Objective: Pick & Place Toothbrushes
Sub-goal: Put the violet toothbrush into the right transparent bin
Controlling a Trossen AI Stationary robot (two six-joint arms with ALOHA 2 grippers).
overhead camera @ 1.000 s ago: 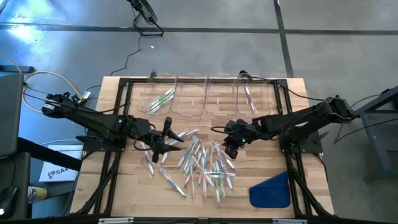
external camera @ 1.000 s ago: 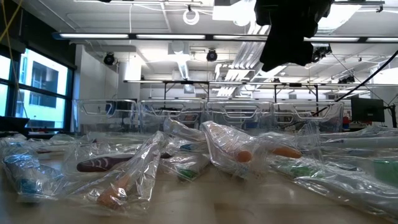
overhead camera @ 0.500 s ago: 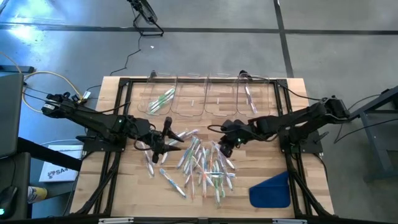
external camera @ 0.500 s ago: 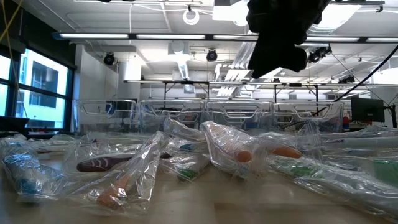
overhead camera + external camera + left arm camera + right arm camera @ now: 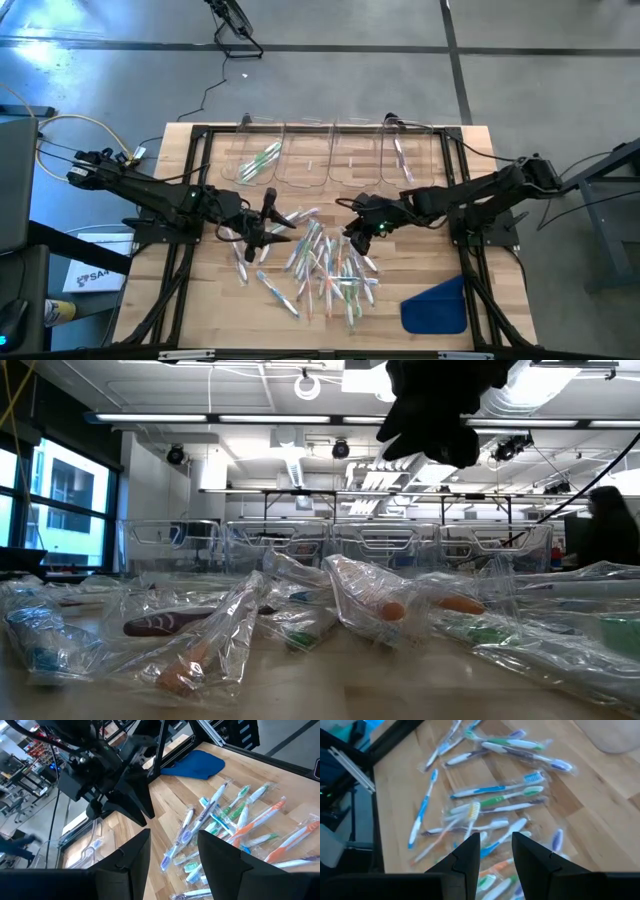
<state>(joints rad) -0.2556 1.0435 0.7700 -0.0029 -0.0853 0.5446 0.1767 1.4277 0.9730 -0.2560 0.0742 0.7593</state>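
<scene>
right gripper [image 5: 358,232] poised over the upper edge of the wrapped toothbrushes [image 5: 325,262], fingers [image 5: 470,854] parted, nothing between them. pile spread across the middle of the wooden table [image 5: 190,300], a few more lying in the clear bins [image 5: 335,152] at the far edge. left gripper [image 5: 262,224] waiting beside the pile, fingers [image 5: 131,857] spread and empty. blue cloth [image 5: 436,306] near the front right corner.

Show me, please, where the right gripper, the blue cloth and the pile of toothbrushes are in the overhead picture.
right gripper [image 5: 352,235]: high view, midway between its fingertips, over the pile's upper edge.
blue cloth [image 5: 436,307]: high view, middle of the flat blue piece.
pile of toothbrushes [image 5: 325,265]: high view, centre of the scattered wrapped brushes.
</scene>
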